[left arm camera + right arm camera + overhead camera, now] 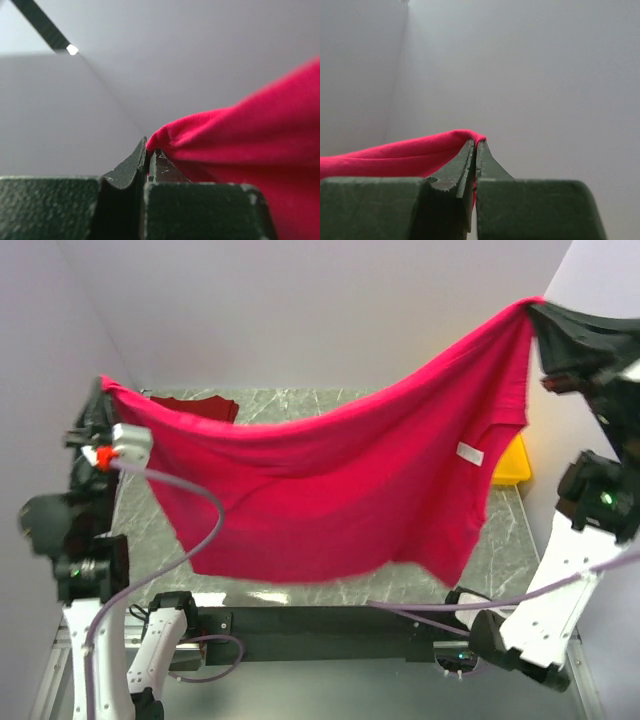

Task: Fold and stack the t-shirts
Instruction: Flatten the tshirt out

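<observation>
Above the desk (pixel 300 402), both jaws are clenching the pink t-shirt (pixel 330 480); only the top view is showing the yellow tray (pixel 513 462).

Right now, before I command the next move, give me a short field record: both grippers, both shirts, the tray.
left gripper: shut on one corner of the pink t-shirt
right gripper: shut on the opposite corner
pink t-shirt: held up, sagging between the arms, white tag visible
dark red t-shirt: on the table, far left, partly hidden
yellow tray: right side, mostly hidden
</observation>
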You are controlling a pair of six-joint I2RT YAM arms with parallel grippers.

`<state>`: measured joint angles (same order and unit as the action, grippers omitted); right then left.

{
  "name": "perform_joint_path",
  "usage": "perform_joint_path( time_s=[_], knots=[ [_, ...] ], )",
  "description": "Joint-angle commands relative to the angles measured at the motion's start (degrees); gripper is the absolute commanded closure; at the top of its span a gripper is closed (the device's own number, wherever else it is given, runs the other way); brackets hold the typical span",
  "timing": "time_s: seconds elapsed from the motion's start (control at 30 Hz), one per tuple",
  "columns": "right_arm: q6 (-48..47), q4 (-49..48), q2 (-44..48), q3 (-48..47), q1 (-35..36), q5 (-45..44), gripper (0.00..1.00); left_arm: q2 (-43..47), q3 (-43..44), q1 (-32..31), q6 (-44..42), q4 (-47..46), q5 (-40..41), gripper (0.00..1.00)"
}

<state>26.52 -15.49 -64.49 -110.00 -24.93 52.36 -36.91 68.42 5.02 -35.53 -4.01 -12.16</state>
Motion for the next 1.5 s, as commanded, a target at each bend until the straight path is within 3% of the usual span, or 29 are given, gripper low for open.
perform_joint_path(
  time_s=[0.0, 0.2, 0.4, 0.57, 0.67, 0.9, 1.27, 1.47],
  knots=[
    [-13.89, 14.85, -2.22, 10.81, 6.46, -2.86, 1.0, -2.2, -7.58, -0.09, 4.85, -1.17, -0.4, 1.0],
    [-24.74, 15.57, -5.9, 30.32, 14.28, -7.36, 1.0, -7.02, -22.7, -0.09, 9.6, -6.43, -3.31, 0.99],
    [-37.92, 14.43, -19.58, 39.5, 20.0, -4.63, 1.0, -19.66, -29.75, -0.01, 8.99, -10.48, -4.01, 0.99],
    [-43.22, 21.88, -32.7, 32.93, 22.02, -3.23, 1.0, -31.63, -28.79, -0.01, 8.02, -12.86, -1.47, 0.99],
    [-45.68, 23.57, -37.98, 27.92, 23.78, -5.94, 1.0, -39.88, -26.51, -0.18, 7.58, -12.87, 2.05, 0.99],
    [-44.81, 26.12, -47.82, 19.74, 27.21, -17.01, 1.0, -49.92, -21.23, -0.18, 8.19, -11.9, 6.97, 0.99],
    [-40.5, 23.84, -54.43, 12.96, 29.5, -34.32, 1.0, -59.15, -15.78, -0.8, 9.34, -14.36, 11.99, 0.99],
    [-39.71, 22.51, -55.57, 12.44, 30.38, -39.34, 1.0, -63.28, -12.35, -1.15, 10.13, -14.45, 14.45, 0.99]
  ],
)
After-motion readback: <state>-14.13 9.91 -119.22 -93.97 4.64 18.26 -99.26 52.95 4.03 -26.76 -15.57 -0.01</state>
